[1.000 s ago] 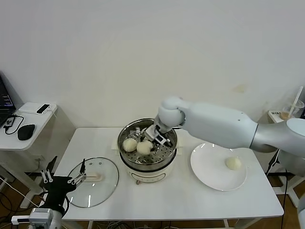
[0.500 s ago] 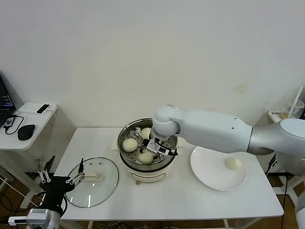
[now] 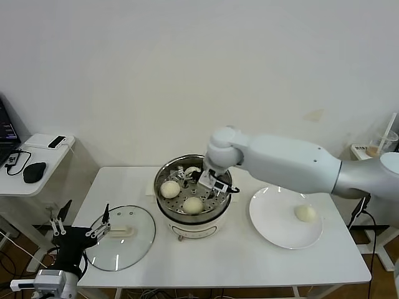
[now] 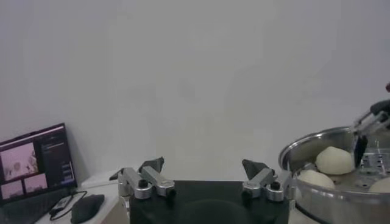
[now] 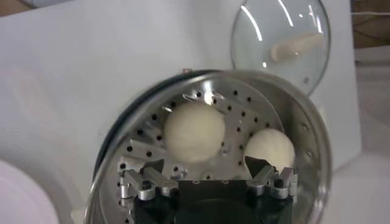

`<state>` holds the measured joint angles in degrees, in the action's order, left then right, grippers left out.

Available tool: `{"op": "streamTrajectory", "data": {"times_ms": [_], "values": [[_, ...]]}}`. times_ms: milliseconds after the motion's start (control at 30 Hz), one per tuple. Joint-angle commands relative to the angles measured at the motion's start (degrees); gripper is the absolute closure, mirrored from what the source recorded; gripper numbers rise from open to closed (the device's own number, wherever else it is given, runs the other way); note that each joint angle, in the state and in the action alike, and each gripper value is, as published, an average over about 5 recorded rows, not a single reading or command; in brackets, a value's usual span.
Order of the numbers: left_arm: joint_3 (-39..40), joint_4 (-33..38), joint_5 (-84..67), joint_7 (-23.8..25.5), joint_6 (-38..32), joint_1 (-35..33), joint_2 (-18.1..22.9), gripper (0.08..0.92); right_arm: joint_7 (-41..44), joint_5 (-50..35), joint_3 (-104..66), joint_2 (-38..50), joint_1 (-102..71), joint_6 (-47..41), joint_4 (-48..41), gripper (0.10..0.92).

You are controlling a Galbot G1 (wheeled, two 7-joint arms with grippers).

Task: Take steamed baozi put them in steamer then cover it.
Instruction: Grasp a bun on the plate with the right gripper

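Bright, even light; glare on cover (image 5: 280, 42); wrist views soft.

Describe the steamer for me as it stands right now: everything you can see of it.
The steamer is a round, shiny stainless-steel pot on a cream-white base, upright near the middle of the white table, between the glass lid and the white plate. It is uncovered. Its perforated steel tray holds three cream-white baozi, one partly hidden. The right tool hangs open just over the tray, holding nothing.
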<state>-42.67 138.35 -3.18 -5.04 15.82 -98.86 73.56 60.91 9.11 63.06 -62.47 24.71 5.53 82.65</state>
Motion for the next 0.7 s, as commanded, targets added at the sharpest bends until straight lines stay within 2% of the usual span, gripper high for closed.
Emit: {"op": "streamTrajectory", "data": {"times_ms": [33, 200, 333, 533, 700], "values": [[0.6, -0.6, -0.3, 0.0, 0.1, 0.9, -1.0, 0.177, 1.7, -8.6, -5.5, 10.1, 1.4, -17.5, 0.1, 0.203], [1.8, -1.0, -0.2, 0.1, 0.1, 1.4, -1.6, 0.177, 1.0, -12.0, -7.3, 17.8, -0.4, -22.3, 1.0, 0.203], [2.3, -1.4, -0.4, 0.1, 0.0, 1.6, -2.3, 0.177, 0.7, -11.5, -9.5, 24.8, -4.0, -23.0, 1.4, 0.203], [3.4, -1.5, -0.4, 0.1, 0.0, 1.9, -3.1, 0.177, 2.5, -3.8, -14.4, 33.4, -13.2, -21.6, 0.5, 0.203], [3.7, -1.8, -0.3, 0.1, 0.0, 1.7, -3.3, 0.177, 3.6, 3.0, -23.3, 36.5, -25.6, -17.7, -1.3, 0.203]]}}
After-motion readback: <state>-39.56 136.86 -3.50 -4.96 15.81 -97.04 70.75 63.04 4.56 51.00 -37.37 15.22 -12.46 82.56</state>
